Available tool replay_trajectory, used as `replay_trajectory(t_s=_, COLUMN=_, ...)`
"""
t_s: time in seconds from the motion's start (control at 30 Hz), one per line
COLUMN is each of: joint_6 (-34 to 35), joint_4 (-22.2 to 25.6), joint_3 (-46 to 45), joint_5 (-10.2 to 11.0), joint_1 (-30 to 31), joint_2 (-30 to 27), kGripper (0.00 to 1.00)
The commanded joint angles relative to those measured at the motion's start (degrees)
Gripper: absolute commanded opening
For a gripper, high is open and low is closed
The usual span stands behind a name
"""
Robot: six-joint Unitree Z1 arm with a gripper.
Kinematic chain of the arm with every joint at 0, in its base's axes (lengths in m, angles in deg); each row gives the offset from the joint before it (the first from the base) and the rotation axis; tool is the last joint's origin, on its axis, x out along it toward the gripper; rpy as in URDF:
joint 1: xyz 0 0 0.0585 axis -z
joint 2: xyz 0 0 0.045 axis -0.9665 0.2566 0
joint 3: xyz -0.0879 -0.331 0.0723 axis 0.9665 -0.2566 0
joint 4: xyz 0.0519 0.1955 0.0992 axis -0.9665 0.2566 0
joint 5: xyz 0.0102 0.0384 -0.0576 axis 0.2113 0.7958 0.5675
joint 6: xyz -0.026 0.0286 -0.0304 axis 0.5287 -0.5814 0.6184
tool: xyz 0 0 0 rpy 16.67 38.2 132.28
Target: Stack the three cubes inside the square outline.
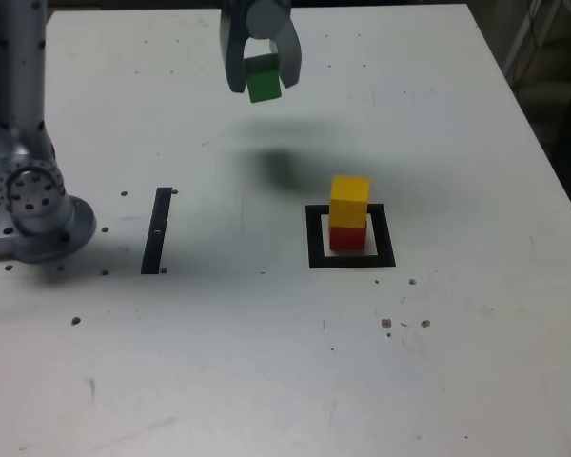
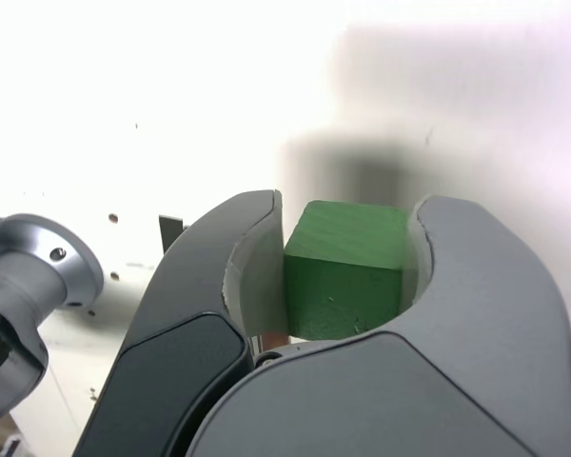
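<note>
Nearest us: bare table (image 1: 266,381). Mid: square outline (image 1: 351,237) w/ red cube (image 1: 347,237) inside, yellow cube (image 1: 349,199) on top, sitting approx. square. Far: gripper (image 1: 260,71) in the air, well apart from the stack, jaws clamped on green cube (image 1: 264,78); wrist view confirms both jaws pressing its sides.

Risks, as we judge: an off-centre set-down could tip or shove the yellow cube; a low approach could clip the stack.

Count: 3 cubes (1 red, 1 yellow, 1 green), 1 outline, 1 black strip (image 1: 157,229).
</note>
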Motion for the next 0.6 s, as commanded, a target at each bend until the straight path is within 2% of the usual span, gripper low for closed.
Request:
replay_trajectory(t_s=0.0, joint_6=1.1, joint_4=0.7, joint_3=0.3, joint_5=-0.3, joint_1=2.5, joint_2=-0.8, kGripper=0.29)
replay_trajectory(t_s=0.27, joint_6=5.7, joint_4=3.2, joint_3=2.6, joint_5=-0.9, joint_1=12.0, joint_2=-1.2, kGripper=0.29)
replay_trajectory(t_s=0.57, joint_6=9.4, joint_4=10.3, joint_3=12.2, joint_5=-0.2, joint_1=22.4, joint_2=3.0, kGripper=0.29)
